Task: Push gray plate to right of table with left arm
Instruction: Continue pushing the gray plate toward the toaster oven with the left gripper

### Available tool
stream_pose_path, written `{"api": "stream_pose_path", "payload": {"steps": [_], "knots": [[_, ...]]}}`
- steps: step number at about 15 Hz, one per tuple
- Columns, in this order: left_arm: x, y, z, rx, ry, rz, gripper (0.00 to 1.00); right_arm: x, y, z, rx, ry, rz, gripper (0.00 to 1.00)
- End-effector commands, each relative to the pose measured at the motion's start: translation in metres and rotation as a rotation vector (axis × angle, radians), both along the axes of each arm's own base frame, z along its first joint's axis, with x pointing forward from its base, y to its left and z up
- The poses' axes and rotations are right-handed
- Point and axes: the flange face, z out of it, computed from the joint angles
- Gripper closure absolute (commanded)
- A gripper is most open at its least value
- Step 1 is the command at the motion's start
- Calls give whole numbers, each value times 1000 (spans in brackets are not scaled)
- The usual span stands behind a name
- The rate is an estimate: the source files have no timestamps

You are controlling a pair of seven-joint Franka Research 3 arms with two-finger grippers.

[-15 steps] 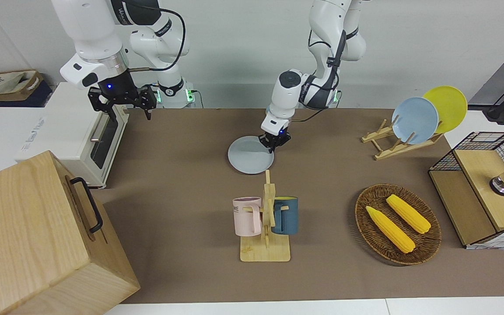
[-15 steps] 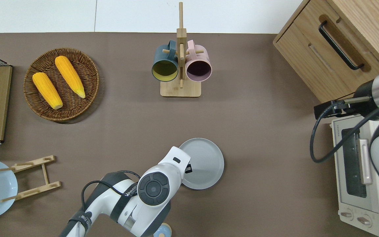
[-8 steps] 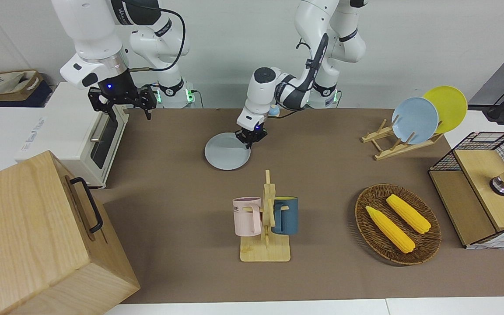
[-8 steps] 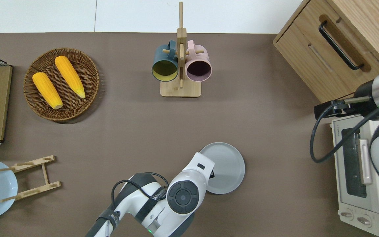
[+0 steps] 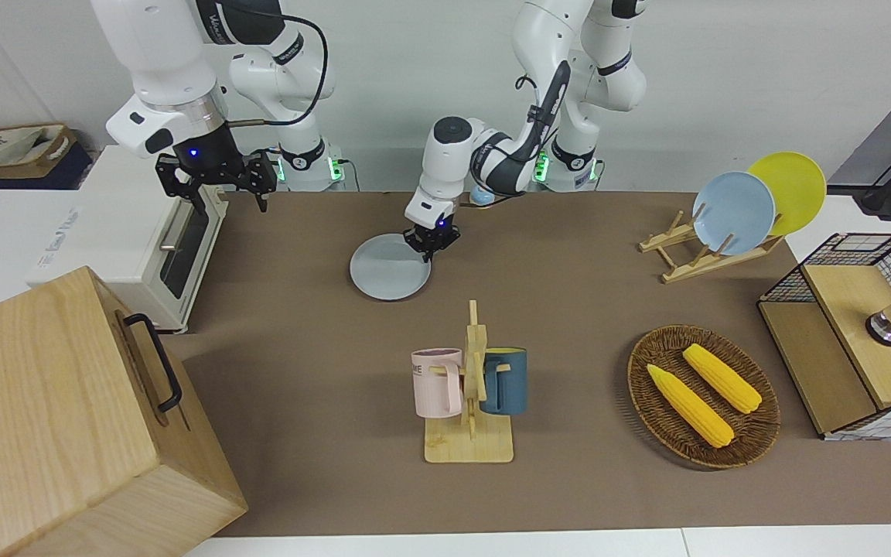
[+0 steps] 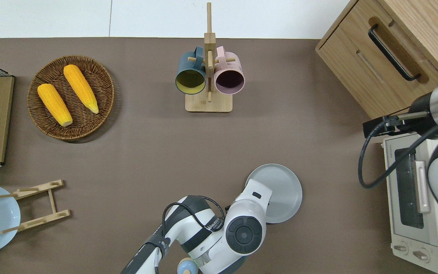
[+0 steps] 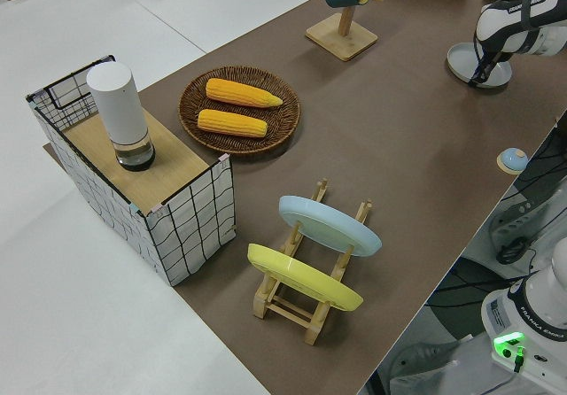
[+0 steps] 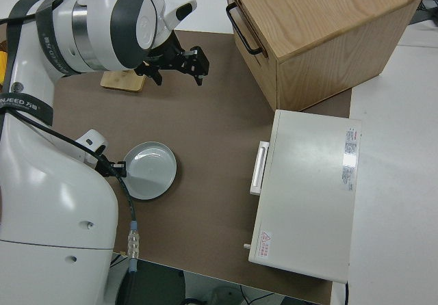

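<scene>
The gray plate lies flat on the brown table, nearer to the robots than the mug rack. It also shows in the overhead view, the left side view and the right side view. My left gripper is low at the plate's rim, on the side toward the left arm's end of the table, touching or just inside the rim. In the overhead view the white wrist hides the gripper. My right gripper is open and empty, and that arm is parked.
A mug rack holds a pink and a blue mug. A white toaster oven and a wooden cabinet stand at the right arm's end. A corn basket, a plate rack and a wire box are at the left arm's end.
My left gripper has slid toward the right arm's end of the table, and the gray plate has moved that way with it. The right arm has not moved.
</scene>
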Motion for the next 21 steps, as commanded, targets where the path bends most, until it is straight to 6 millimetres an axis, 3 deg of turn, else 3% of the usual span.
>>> {"api": "stream_pose_path", "payload": {"steps": [1, 6, 10, 11, 12, 13, 14, 15, 19, 21], "knots": [[1, -37, -21, 9, -8, 29, 1000, -3, 0, 3, 6, 4, -4, 17], [-3, -62, -15, -8, -20, 32, 1000, -3, 0, 3, 6, 4, -4, 17], [-2, -62, -15, -5, -18, 39, 967, -3, 0, 3, 6, 4, -4, 17], [-1, -62, -13, -7, -20, 41, 822, -3, 0, 3, 6, 4, -4, 17], [2, -61, -12, -8, -24, 45, 504, -3, 0, 3, 6, 4, -4, 17], [4, -60, -11, -7, -24, 48, 254, -3, 0, 3, 6, 4, -4, 17], [9, -57, -9, -7, -27, 54, 162, -3, 0, 3, 6, 4, -4, 17], [13, -56, -5, 3, -26, 52, 8, -3, 0, 3, 6, 4, -4, 17], [16, -53, 4, 17, -30, 41, 7, -3, 0, 3, 6, 4, -4, 17], [27, -40, 12, 29, -32, 19, 7, -3, 0, 3, 6, 4, -4, 17]]}}
